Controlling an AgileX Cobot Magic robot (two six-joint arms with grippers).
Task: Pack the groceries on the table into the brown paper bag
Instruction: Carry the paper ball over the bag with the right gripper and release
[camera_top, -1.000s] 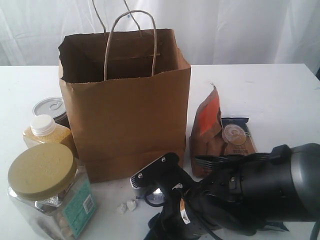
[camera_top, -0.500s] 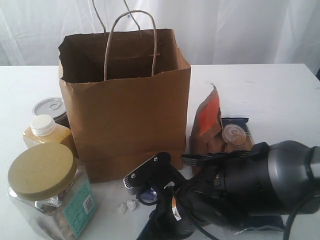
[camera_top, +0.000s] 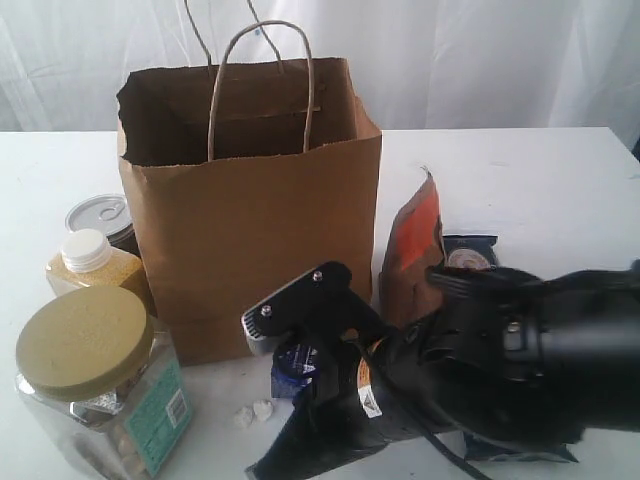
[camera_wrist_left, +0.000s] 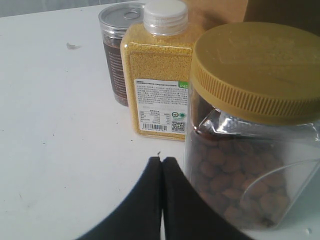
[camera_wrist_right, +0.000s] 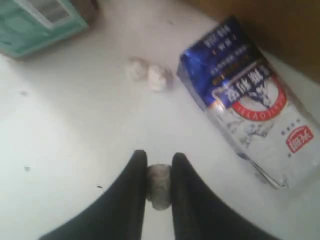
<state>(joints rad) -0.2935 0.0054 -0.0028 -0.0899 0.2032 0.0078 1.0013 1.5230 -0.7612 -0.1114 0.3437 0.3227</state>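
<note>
Right gripper (camera_wrist_right: 159, 157) nearly closed, pinched whitish lump (camera_wrist_right: 159, 187); left gripper (camera_wrist_left: 162, 161) closed, empty. Carton (camera_wrist_right: 245, 100) lay just beyond right gripper: likely light, stiff; grasp across narrow sides.

This is a staged robot test setup, the sort found in a lab or studio. A wide, plain white smooth table (camera_top: 560, 180) stands before a white draped cloth backdrop (camera_top: 450, 60) that fills the whole background. A bulky black robot arm (camera_top: 520, 360) reaches over the table. Shop goods sit like props beside an upright boxy brown kraft paper bag (camera_top: 260, 230): a tan-lidded clear plastic jar (camera_top: 85, 345), a yellow white-capped bottle (camera_top: 90, 265) and a ring-pull tin can (camera_top: 100, 215).
</note>
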